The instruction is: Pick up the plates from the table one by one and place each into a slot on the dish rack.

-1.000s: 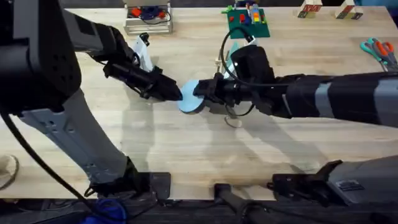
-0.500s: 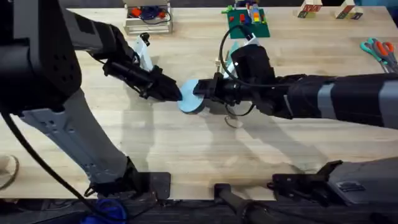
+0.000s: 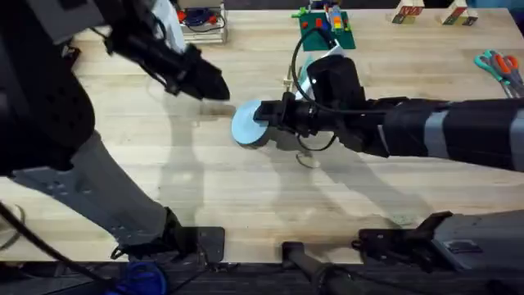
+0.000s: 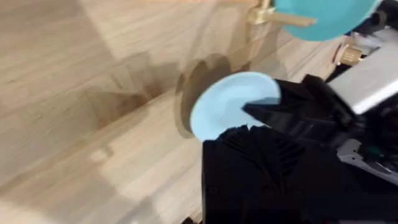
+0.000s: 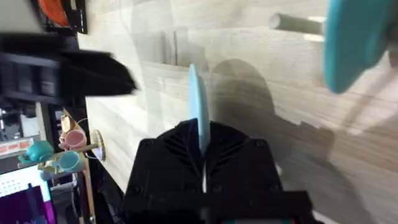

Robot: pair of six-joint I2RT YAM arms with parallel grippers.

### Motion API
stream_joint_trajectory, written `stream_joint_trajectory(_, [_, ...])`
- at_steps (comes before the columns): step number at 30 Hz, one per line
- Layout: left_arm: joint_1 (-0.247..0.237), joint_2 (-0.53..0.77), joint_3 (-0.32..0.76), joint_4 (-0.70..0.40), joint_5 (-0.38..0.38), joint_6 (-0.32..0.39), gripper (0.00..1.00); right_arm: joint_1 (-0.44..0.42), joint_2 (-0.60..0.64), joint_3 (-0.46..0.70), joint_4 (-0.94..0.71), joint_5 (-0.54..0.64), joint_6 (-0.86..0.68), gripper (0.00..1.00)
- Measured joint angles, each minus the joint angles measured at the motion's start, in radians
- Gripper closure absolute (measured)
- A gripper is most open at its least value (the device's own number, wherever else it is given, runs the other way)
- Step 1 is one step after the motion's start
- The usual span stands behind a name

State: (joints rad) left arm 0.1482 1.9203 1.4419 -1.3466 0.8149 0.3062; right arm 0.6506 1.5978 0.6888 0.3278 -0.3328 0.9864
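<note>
Pale-blue plate (image 3: 246, 124) now held by R gripper (image 3: 264, 115) alone; 0.5 s ago L gripper (image 3: 214, 87) was right at the plate's far rim, since then it has pulled up and back toward the table's far left, well apart from the plate. Plate itself shifted only slightly; R arm about as before.

R fingers shut on the plate's edge: in R wrist view the plate (image 5: 199, 112) sits edge-on, thin, clamped between the black fingers. Plate is lifted off the table (image 3: 246, 197), its shadow on the wood below. L gripper carries nothing; its fingers are closed.

Rack (image 3: 301, 82) just behind the R gripper, mostly hidden by it; a teal plate (image 4: 326, 15) stands in it, with a wooden peg (image 4: 273, 17) beside it in L wrist view.

Surface: light wood planks, visible grain, matte, arm shadows across the middle. Far edge: wire tray (image 3: 196, 20) w/ red and blue bits, green board (image 3: 326, 24) w/ small parts, scissors (image 3: 499, 67) w/ teal handles at far right. Near edge: dark arm bases and cables.

Plate is round, flat, smooth, thin-rimmed. Arms black w/ grey segments; fingers black, ribbed.
</note>
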Motion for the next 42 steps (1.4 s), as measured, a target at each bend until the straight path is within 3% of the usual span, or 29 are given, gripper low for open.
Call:
stream_joint_trajectory(1, [0.0, -0.012, 0.112, -0.08, -0.039, 0.0, 0.958, 0.0, 0.0, 0.0, 0.0, 0.0, -0.005, 0.969])
stream_joint_trajectory(14, [0.0, -0.012, 0.419, -0.264, -0.293, -0.125, 0.959, -0.031, -0.132, 0.001, -0.094, 0.0, -0.121, 0.969])
stream_joint_trajectory(19, [0.0, -0.012, 0.54, -0.319, -0.396, -0.192, 0.958, -0.039, -0.191, 0.041, -0.241, 0.03, -0.192, 0.969])
stream_joint_trajectory(24, [0.0, -0.012, 0.635, -0.345, -0.45, -0.235, 0.96, -0.039, -0.262, 0.149, -0.5, 0.127, -0.294, 0.969])
stream_joint_trajectory(31, [-0.012, -0.05, 0.672, -0.344, -0.507, -0.274, 0.959, -0.039, -0.322, 0.346, -0.802, 0.327, -0.42, 0.969])
stream_joint_trajectory(38, [-0.046, -0.087, 0.68, -0.344, -0.536, -0.286, 0.953, -0.039, -0.353, 0.479, -0.909, 0.511, -0.461, 0.969])
stream_joint_trajectory(42, [-0.047, -0.087, 0.68, -0.344, -0.543, -0.289, 0.763, -0.039, -0.379, 0.508, -0.912, 0.586, -0.466, 0.97])
